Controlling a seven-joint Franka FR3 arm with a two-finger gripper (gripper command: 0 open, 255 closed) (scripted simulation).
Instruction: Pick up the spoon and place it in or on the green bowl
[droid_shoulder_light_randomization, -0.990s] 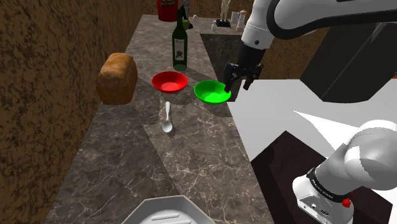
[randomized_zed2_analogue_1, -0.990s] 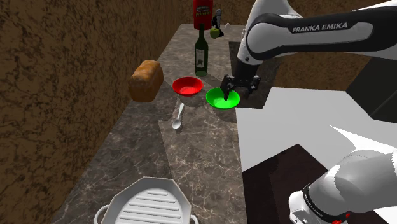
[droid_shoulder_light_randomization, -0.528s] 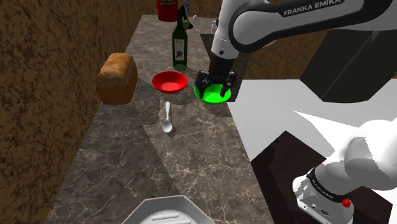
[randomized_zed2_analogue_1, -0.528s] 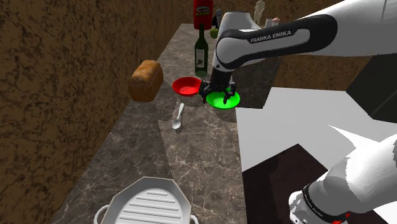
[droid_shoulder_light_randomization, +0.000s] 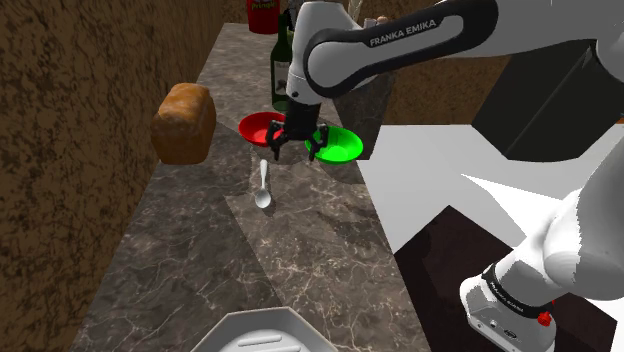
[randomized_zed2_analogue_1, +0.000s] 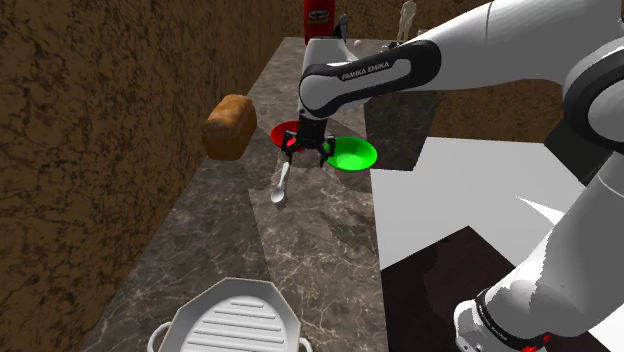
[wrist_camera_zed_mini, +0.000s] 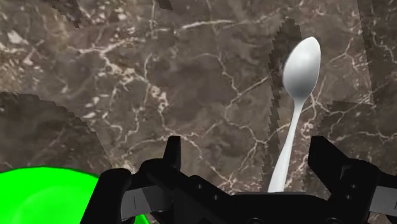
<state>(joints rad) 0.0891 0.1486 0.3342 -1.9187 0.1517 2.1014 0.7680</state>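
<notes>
A pale grey spoon (droid_shoulder_light_randomization: 263, 187) (randomized_zed2_analogue_1: 280, 185) lies flat on the dark marble counter, bowl end toward the camera in the shoulder view. The green bowl (droid_shoulder_light_randomization: 342, 145) (randomized_zed2_analogue_1: 354, 154) sits behind it, to the shoulder view's right. My black gripper (droid_shoulder_light_randomization: 293, 148) (randomized_zed2_analogue_1: 306, 155) hovers open between the red and green bowls, just beyond the spoon's handle end. In the wrist view the spoon (wrist_camera_zed_mini: 299, 83) runs away from the gripper (wrist_camera_zed_mini: 248, 156), its handle between the spread fingers and closer to one fingertip (wrist_camera_zed_mini: 324, 153). Nothing is held. The green bowl's rim (wrist_camera_zed_mini: 44, 194) shows beside the hand.
A red bowl (droid_shoulder_light_randomization: 255, 127) sits beside the green one, a dark bottle (droid_shoulder_light_randomization: 281, 70) behind them. A bread loaf (droid_shoulder_light_randomization: 184, 122) stands by the brown wall. A white ridged dish (randomized_zed2_analogue_1: 232, 320) lies at the counter's near end. The counter's edge drops to a white surface (droid_shoulder_light_randomization: 450, 160).
The arm has swung toward the shoulder view's left, carrying the gripper from beside the green bowl, across it, to above the spoon's handle end. The spoon has not moved.
</notes>
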